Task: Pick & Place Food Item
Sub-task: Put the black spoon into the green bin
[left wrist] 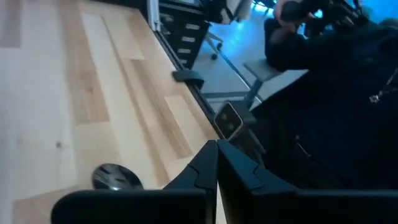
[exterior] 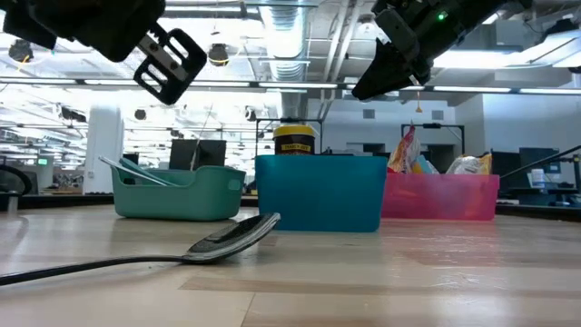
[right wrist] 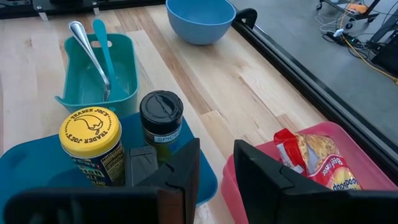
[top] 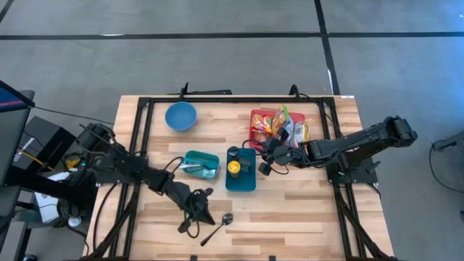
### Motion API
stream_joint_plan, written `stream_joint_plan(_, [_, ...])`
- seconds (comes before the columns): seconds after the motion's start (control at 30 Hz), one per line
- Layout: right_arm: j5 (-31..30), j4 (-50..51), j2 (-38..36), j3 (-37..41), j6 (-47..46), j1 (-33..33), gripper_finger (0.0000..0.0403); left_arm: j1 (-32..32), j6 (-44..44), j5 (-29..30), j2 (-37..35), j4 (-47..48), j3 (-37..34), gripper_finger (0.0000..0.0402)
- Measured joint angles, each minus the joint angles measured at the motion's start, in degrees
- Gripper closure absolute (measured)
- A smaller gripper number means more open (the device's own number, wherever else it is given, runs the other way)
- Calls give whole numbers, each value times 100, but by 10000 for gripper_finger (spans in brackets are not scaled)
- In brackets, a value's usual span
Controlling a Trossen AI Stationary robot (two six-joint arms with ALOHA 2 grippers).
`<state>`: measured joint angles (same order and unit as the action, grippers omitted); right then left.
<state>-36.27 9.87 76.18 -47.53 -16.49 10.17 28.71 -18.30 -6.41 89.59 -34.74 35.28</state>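
Nothing is carried yet: we see our right tool (right wrist: 214, 171) part open and empty, poised between blue bin (right wrist: 37, 165) and pink bin (right wrist: 249, 180), snacks (right wrist: 317, 165) still unpicked.

A large open robotics lab or industrial test hall is shown. A wooden worktop (top: 290, 210) edged by a black metal frame (top: 138, 145) is set on a grey concrete floor (top: 217, 65) marked with dark lines. In the low view, exposed ceiling ducts (exterior: 300, 36) and rows of strip lights (exterior: 82, 84) are seen above a deep room of desks and monitors (exterior: 195, 153). Cabled equipment (top: 36, 156) is stacked beside the worktop, and an office chair base (right wrist: 348, 9) is visible nearby.
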Motion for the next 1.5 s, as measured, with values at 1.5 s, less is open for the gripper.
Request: stream_joint_plan(1.5, [24, 50, -2, -2, -61, -2, 310, -698, -498, 34, 1765, 1016, 1008, 388])
